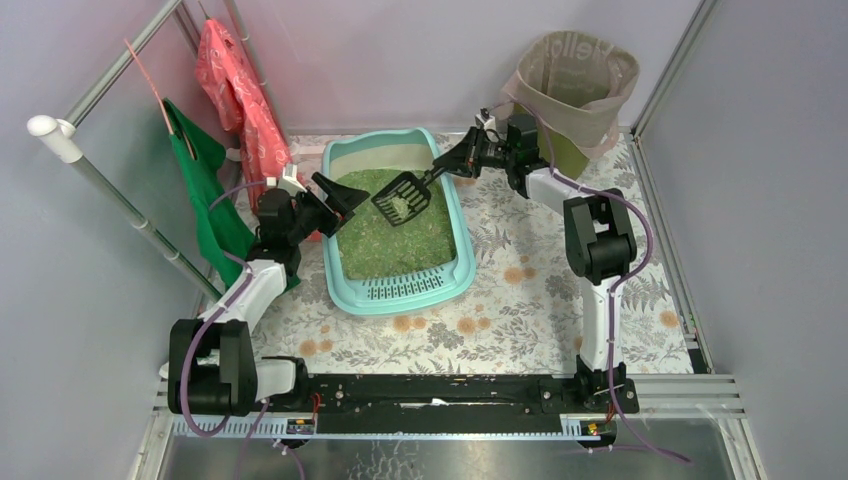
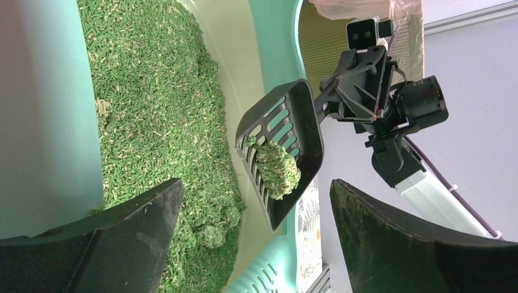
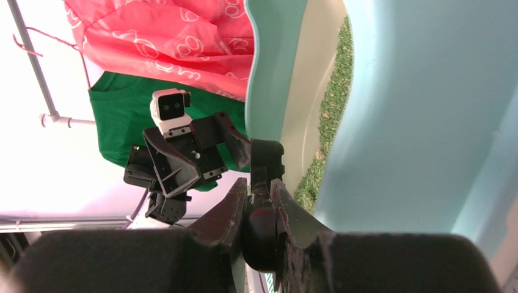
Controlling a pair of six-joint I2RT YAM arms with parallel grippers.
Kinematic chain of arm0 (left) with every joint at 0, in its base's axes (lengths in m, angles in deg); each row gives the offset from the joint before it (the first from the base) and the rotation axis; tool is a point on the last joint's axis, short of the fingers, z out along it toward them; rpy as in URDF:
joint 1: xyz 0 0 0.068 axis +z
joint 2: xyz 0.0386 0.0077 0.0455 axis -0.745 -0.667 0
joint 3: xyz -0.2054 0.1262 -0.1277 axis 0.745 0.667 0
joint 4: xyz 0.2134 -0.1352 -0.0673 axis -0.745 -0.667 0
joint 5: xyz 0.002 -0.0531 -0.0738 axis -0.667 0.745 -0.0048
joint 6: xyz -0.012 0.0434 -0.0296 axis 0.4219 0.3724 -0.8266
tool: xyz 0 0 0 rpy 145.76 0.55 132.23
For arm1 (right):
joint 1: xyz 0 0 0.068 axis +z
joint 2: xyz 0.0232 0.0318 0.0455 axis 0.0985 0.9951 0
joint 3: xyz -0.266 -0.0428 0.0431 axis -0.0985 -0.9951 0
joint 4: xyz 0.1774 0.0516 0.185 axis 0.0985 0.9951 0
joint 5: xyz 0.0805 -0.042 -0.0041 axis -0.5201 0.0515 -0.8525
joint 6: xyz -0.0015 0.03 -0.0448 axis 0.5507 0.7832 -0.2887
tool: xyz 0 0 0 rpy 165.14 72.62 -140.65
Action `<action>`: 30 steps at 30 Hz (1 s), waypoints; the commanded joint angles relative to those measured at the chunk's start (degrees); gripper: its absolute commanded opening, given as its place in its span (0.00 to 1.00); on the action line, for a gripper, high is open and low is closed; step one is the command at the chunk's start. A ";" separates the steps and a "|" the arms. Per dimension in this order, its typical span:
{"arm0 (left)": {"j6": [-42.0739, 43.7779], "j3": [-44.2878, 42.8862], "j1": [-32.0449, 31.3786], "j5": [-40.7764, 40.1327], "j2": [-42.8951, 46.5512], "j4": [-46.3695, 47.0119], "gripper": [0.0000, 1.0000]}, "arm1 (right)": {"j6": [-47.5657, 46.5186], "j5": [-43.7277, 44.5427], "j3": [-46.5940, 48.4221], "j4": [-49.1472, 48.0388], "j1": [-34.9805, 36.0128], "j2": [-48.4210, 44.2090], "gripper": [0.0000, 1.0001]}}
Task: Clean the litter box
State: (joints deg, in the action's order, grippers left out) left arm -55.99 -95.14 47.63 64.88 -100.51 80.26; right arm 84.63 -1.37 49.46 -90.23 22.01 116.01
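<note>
One clump [image 2: 278,168] of green litter is held in a black slotted scoop [image 1: 402,203], pinched by its handle in the right end effector [image 1: 460,163] above the pale turquoise litter box [image 1: 345,290] on the tabletop [image 1: 520,290], likely so loose granules get sifted back in, while the left end effector [image 1: 338,195] is spread wide at its left rim.

The surface [image 1: 530,310] has a flower and leaf pattern. The litter box [image 1: 400,304] sits flat on it. The round bin [image 1: 590,115] stands at its far right corner.
</note>
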 commanded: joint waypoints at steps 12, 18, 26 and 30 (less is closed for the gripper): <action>-0.82 0.22 0.39 1.51 -0.84 3.95 0.97 | 6.57 5.52 -2.81 -11.03 -1.04 -4.54 0.00; -0.31 0.33 0.23 0.74 -0.36 3.33 0.97 | 10.64 3.81 -4.89 -15.95 -1.25 -3.21 0.00; 0.01 0.41 0.05 0.38 -0.14 2.85 0.97 | 7.07 1.67 1.17 -9.73 -0.15 -0.98 0.00; 1.32 0.10 0.09 -1.14 0.19 0.89 0.97 | 8.39 2.67 -2.57 -13.43 0.16 -1.34 0.00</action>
State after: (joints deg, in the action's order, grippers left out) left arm -56.38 -94.99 47.61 64.90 -100.95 80.24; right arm 92.13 0.44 47.29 -98.71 22.49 116.38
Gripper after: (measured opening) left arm 0.974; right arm 0.206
